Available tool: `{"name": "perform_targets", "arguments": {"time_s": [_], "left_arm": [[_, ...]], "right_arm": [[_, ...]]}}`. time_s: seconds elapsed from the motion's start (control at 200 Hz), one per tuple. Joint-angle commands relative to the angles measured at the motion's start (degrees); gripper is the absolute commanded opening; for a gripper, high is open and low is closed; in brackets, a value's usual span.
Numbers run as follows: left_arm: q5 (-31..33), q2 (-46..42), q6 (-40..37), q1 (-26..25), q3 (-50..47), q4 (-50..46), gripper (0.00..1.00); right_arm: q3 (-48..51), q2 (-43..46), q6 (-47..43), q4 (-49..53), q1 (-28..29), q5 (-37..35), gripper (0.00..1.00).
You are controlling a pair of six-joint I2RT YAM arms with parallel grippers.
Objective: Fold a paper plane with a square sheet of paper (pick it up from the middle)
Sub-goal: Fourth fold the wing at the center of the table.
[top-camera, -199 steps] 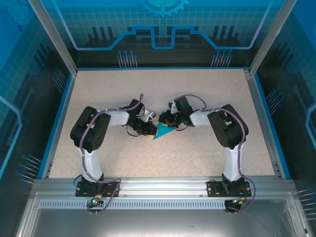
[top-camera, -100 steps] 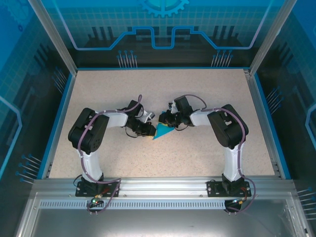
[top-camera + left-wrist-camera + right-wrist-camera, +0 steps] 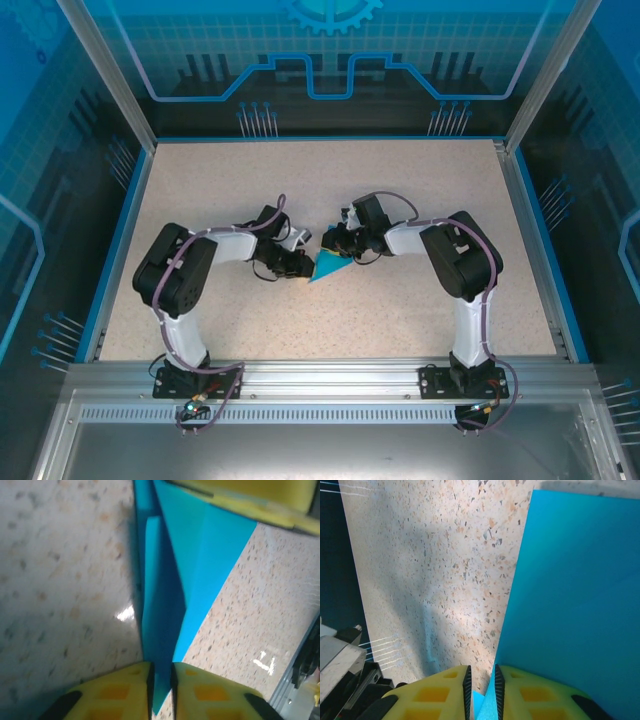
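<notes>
Although the teal paper (image 3: 331,268) reads from above as a small pointed wedge rather than a flat square, it is not yet a finished dart, so I judge the folding to be about midway. It sits near the centre of the worktop (image 3: 420,190), between the two arms, with a pincer at each side. From the left wrist, the paper shows overlapping layers and at least one crease line. Its narrow end runs down between the yellow pads of the left pincer (image 3: 160,672), which stand narrow and pinch it. From the right wrist, the right pincer (image 3: 480,677) is likewise nearly closed, with an edge of the paper caught in the slim gap between its pads. The early folds look done. Sharpening the centre crease, folding the wings and letting go of a narrow plane appear to be left. Whether the paper rests on the worktop or is slightly lifted I cannot tell.
</notes>
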State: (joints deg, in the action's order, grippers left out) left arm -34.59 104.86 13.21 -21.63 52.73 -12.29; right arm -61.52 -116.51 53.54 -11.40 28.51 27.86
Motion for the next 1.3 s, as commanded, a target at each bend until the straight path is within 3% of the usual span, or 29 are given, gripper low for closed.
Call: {"name": "perform_targets", "arguments": {"time_s": [0.0, 0.095, 0.215, 0.455, 0.665, 1.295], "left_arm": [[3.93, -5.64, 3.23, -0.08, -2.67, -2.20, 0.27], [4.11, -9.78, 5.96, 0.02, -3.57, -0.70, 0.27], [1.01, -12.58, 13.60, -0.15, -5.40, 7.85, 0.22], [-8.74, -3.79, 20.88, -1.05, -2.45, 18.69, 0.17], [-9.88, -0.03, 20.03, -1.18, -2.74, 19.39, 0.17], [0.28, 0.66, 9.11, -1.15, -5.06, 7.05, 0.15]], "right_arm": [[0.26, -3.33, -2.02, 5.37, 0.22, -2.45, 0.22], [0.43, -3.40, -2.36, 5.60, 0.24, -2.45, 0.21], [0.74, -3.55, -2.48, 5.62, 0.21, -2.72, 0.21], [0.74, -3.90, -2.28, 5.60, 0.23, -2.72, 0.20], [0.78, -3.90, -2.14, 5.85, 0.22, -3.01, 0.20], [2.21, -4.03, -2.43, 6.20, -0.11, -3.42, 0.20]]}}
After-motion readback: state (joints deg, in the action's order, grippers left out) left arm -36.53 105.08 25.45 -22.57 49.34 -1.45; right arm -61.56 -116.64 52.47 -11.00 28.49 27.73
